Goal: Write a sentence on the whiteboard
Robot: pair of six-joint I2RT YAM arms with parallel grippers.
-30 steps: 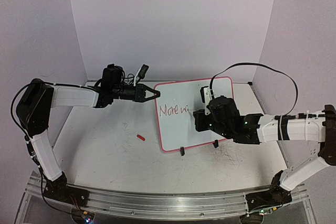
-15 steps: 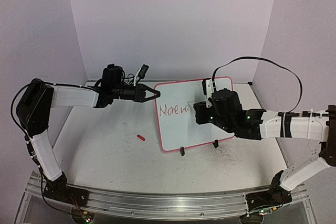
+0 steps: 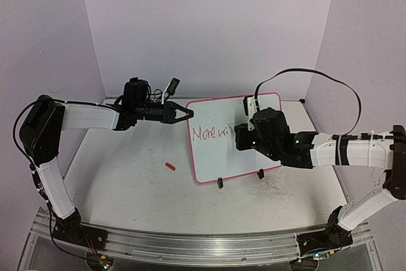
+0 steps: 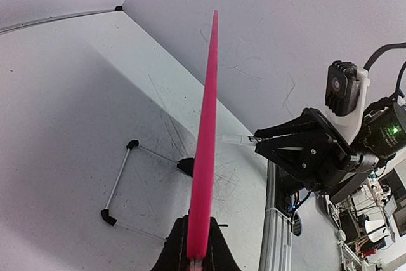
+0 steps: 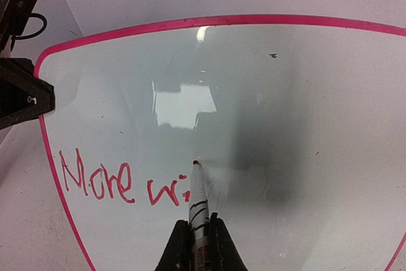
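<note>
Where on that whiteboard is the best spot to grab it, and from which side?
The thin pink rim near the whiteboard's upper left corner, approached edge-on from the left. It stands propped on feet, so that slim edge slips between two fingers, as the left gripper pinches it, leaving the face free for the right gripper's marker.

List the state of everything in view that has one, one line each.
whiteboard: propped up, leaning back, left edge clamped.
sentence: unfinished, reads "More wi".
marker: uncapped, tip at the whiteboard.
left gripper: shut on the whiteboard's rim.
right gripper: shut on the marker.
red cap: lying loose on the table.
</note>
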